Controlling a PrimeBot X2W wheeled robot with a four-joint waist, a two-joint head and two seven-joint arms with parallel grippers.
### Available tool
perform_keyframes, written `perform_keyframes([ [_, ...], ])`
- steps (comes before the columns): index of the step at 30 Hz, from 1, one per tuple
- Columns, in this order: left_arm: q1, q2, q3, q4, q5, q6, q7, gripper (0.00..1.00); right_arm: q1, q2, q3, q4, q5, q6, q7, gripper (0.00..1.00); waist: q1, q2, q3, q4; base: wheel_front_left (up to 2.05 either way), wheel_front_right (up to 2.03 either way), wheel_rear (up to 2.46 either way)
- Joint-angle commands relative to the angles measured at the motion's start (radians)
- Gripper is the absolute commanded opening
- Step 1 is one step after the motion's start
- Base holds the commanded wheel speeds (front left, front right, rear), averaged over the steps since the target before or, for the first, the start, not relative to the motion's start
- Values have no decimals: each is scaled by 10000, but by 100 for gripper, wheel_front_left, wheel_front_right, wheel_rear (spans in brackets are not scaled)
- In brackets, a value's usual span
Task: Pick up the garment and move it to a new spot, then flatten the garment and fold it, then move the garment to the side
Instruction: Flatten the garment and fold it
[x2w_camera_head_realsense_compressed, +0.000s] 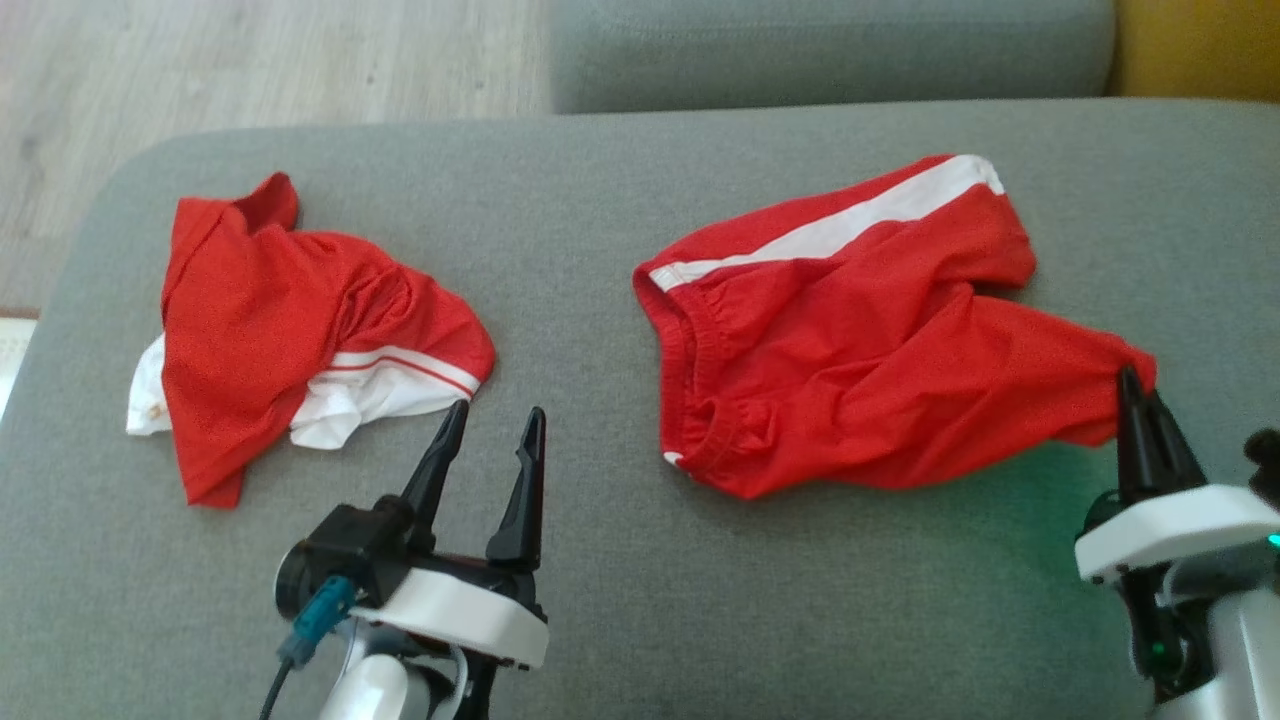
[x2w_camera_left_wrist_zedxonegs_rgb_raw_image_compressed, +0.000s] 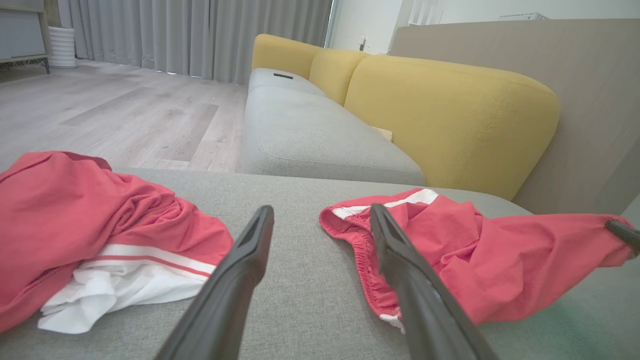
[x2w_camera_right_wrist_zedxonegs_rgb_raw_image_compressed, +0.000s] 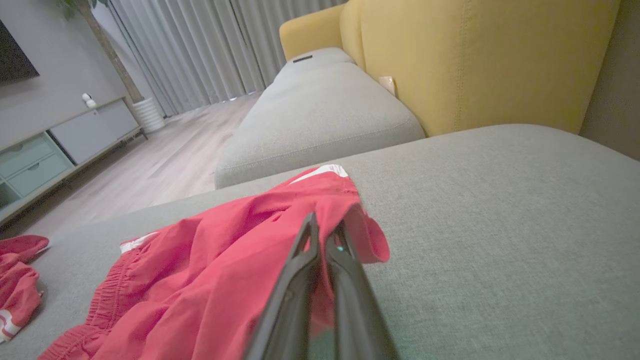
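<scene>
Right claw (x2w_camera_head_realsense_compressed: 1131, 378) pinches hem of red shorts (x2w_camera_head_realsense_compressed: 850, 330)

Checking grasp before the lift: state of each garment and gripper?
red shorts: rumpled on the grey cushion, one leg hem pinched.
red and white shirt: crumpled heap, untouched.
left gripper: open, empty, between the garments.
right gripper: shut on the red shorts' leg hem.
</scene>
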Motion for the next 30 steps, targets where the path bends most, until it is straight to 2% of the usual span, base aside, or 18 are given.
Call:
perform_keyframes([
  [1, -395, 5, 300, -417, -64, 3, -122, 100, -399, -156, 128, -654, -175, -9, 217, 0, 0, -1, 173, 102, 0, 0, 0],
  [6, -581, 5, 159, -436, -128, -2, -122, 100, -858, -234, 93, -908, -507, -9, 785, 0, 0, -1, 505, 330, 0, 0, 0],
  [11, -855, 5, -13, -422, -221, 6, -122, 100, -1923, -443, -1, -307, -936, -9, 1354, 0, 0, -1, 905, 700, 0, 0, 0],
  [18, -1169, 5, -228, -407, -348, 34, -122, 100, -3461, -914, -331, 1792, -1970, -9, 1991, 0, 0, -1, 1278, 1228, 0, 0, 0],
  [22, -1280, 5, -298, -429, -416, 88, -122, 100, -4073, -1135, -910, 3198, -2915, -9, 2307, 0, 0, -1, 1386, 1385, 0, 0, 0],
  [24, -1315, 5, -330, -441, -449, 129, -122, 100, -4329, -1260, -1406, 4070, -3813, -9, 2635, 0, 0, -1, 1419, 1415, 0, 0, 0],
  [25, -1322, 5, -336, -441, -460, 142, -122, 100, -4437, -1209, -1598, 4206, -3991, -9, 2557, 38, 0, -1, 1424, 1407, 0, 0, 0],
  [26, -1329, 5, -334, -440, -467, 157, -122, 100, -4538, -1113, -1722, 4299, -4111, -9, 2413, 100, 0, -1, 1427, 1380, 0, 0, 0],
  [30, -1327, 5, -276, -400, -450, 177, -122, 100, -4758, -837, -1831, 4604, -4295, -9, 1937, 100, 0, -1, 1363, 1148, 0, 0, 0],
])
